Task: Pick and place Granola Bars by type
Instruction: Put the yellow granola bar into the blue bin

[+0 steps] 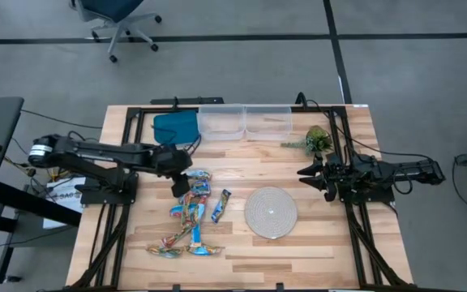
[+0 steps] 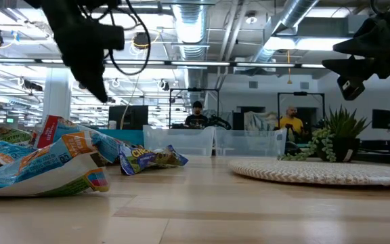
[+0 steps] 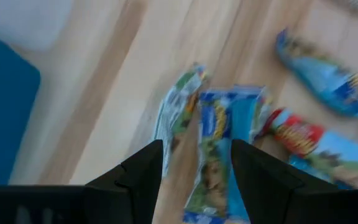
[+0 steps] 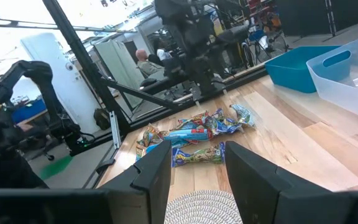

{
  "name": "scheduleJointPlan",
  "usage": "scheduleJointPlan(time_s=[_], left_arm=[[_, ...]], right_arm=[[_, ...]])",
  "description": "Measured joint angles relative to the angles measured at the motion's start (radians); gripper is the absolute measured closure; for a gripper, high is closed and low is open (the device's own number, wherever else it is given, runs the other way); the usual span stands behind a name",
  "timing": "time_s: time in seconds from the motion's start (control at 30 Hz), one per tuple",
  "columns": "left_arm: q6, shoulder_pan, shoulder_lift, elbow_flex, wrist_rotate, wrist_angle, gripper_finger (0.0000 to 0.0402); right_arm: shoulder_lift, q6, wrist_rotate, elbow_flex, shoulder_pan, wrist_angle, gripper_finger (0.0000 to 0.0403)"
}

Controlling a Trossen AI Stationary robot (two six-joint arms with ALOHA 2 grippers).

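The granola bars (image 1: 189,212) lie in a loose pile on the table's left half, blue-and-white ones mixed with multicoloured ones. One blue bar (image 1: 220,205) lies apart, toward the mat. My left gripper (image 1: 179,186) hangs open above the far end of the pile. In the left wrist view its fingers (image 3: 142,171) frame a blue-and-white bar (image 3: 219,155) below them, and the low view shows the gripper (image 2: 93,78) well above the bars (image 2: 53,159). My right gripper (image 1: 304,173) waits open over the right half, between plant and mat.
A teal bin (image 1: 175,126) and two clear bins (image 1: 221,120) (image 1: 267,120) stand along the far edge. A round woven mat (image 1: 270,212) lies right of the pile. A green plant sprig (image 1: 316,140) sits at the far right. People show in the room behind (image 2: 197,115).
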Motion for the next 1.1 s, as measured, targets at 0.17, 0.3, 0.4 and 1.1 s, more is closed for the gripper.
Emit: scheduleJointPlan(time_s=[0.17,0.3,0.4,1.1], left_arm=[[0.038,0.0,0.119,0.013,0.014,0.001,0.0219],[0.093,0.001,0.203,0.051,0.007,0.006,0.0219],[0.144,0.009,0.253,0.072,-0.014,0.018,0.0219],[0.214,0.047,0.359,0.075,0.005,0.079,0.0156]], right_arm=[[0.0,0.0,0.0,0.0,0.0,0.0,0.026],[0.0,0.0,0.0,0.0,0.0,0.0,0.0259],[0.0,0.0,0.0,0.0,0.0,0.0,0.0262],[0.0,0.0,0.0,0.0,0.0,0.0,0.0259]])
